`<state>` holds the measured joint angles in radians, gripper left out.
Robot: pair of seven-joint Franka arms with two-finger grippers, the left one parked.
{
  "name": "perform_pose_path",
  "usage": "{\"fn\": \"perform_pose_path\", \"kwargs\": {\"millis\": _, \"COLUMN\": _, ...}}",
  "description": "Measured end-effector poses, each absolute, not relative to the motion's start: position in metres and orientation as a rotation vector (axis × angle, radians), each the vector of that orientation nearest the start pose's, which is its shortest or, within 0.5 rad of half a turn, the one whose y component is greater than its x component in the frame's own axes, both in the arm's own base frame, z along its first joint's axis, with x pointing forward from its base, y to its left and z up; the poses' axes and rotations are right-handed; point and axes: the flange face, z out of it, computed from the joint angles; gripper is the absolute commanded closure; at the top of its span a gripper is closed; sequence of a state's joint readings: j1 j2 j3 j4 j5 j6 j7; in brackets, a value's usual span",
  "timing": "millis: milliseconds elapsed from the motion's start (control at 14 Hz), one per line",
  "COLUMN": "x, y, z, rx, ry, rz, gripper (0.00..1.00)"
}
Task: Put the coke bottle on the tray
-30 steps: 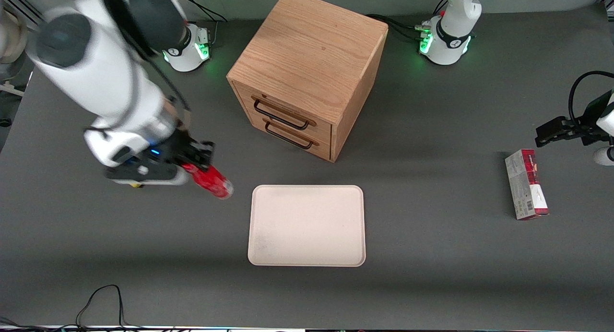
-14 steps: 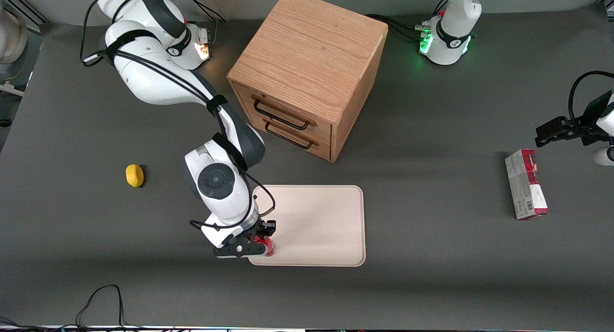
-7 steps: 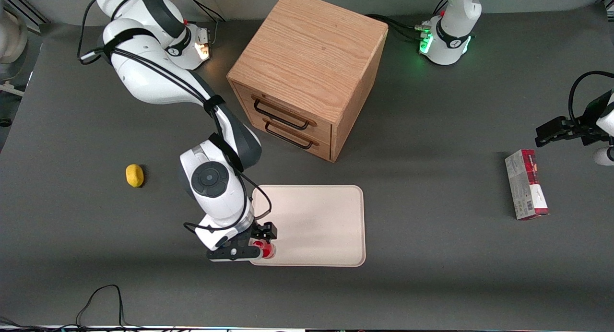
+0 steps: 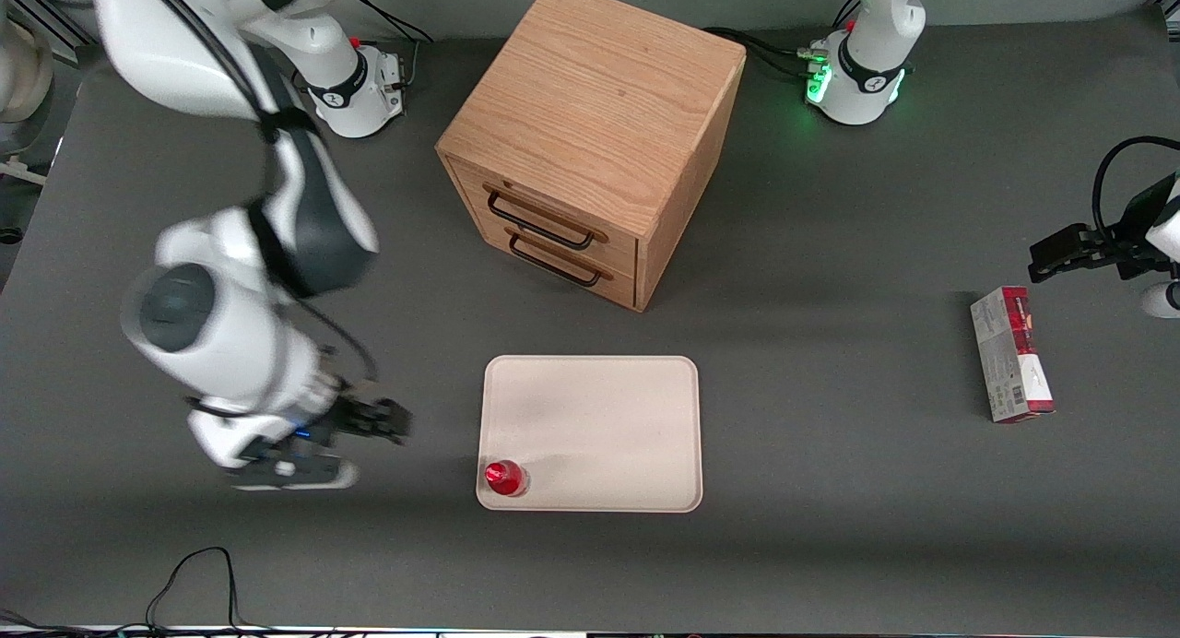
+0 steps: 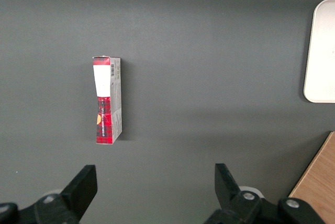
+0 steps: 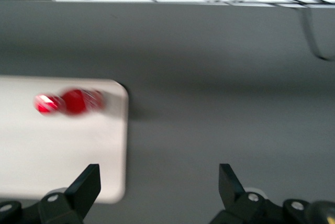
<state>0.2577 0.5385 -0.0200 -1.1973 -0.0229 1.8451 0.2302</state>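
The small red coke bottle (image 4: 505, 478) stands upright on the cream tray (image 4: 608, 426), in the tray's corner nearest the front camera on the working arm's side. The wrist view shows the coke bottle (image 6: 70, 101) near the tray's rounded corner (image 6: 63, 150). My gripper (image 4: 392, 422) hangs open above the bare table, off the tray toward the working arm's end, with nothing between its fingers (image 6: 90, 180).
A wooden two-drawer cabinet (image 4: 590, 140) stands farther from the front camera than the tray. A red-and-grey carton (image 4: 1010, 354) lies toward the parked arm's end. Cables (image 4: 194, 583) trail at the table's front edge.
My gripper let go of the coke bottle, which stays upright on the tray. The arm then rose and swung away toward the working arm's end, now covering the yellow object.
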Motion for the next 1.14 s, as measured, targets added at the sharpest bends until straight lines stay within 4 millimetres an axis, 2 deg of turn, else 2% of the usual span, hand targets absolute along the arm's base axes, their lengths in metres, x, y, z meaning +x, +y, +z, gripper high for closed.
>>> {"fn": "perform_pose_path", "kwargs": {"millis": 143, "x": 0.674, "y": 0.117, "z": 0.521, "rx": -3.159, "ry": -0.067, "rz": -0.104, "gripper": 0.00}}
{"fn": "perform_pose_path", "kwargs": {"millis": 286, "x": 0.640, "y": 0.071, "z": 0.545, "rx": -3.159, "ry": -0.081, "rz": -0.071, "gripper": 0.00}}
{"fn": "perform_pose_path", "kwargs": {"millis": 500, "x": 0.595, "y": 0.022, "z": 0.567, "rx": -3.141, "ry": -0.013, "rz": -0.066, "gripper": 0.00}}
{"fn": "perform_pose_path", "kwargs": {"millis": 643, "x": 0.572, "y": 0.006, "z": 0.577, "rx": -3.133, "ry": -0.003, "rz": -0.074, "gripper": 0.00}}
{"fn": "perform_pose_path", "kwargs": {"millis": 786, "x": 0.556, "y": 0.003, "z": 0.582, "rx": -3.130, "ry": 0.000, "rz": -0.074, "gripper": 0.00}}
{"fn": "perform_pose_path", "kwargs": {"millis": 1143, "x": 0.541, "y": 0.004, "z": 0.577, "rx": -3.127, "ry": -0.005, "rz": -0.049, "gripper": 0.00}}
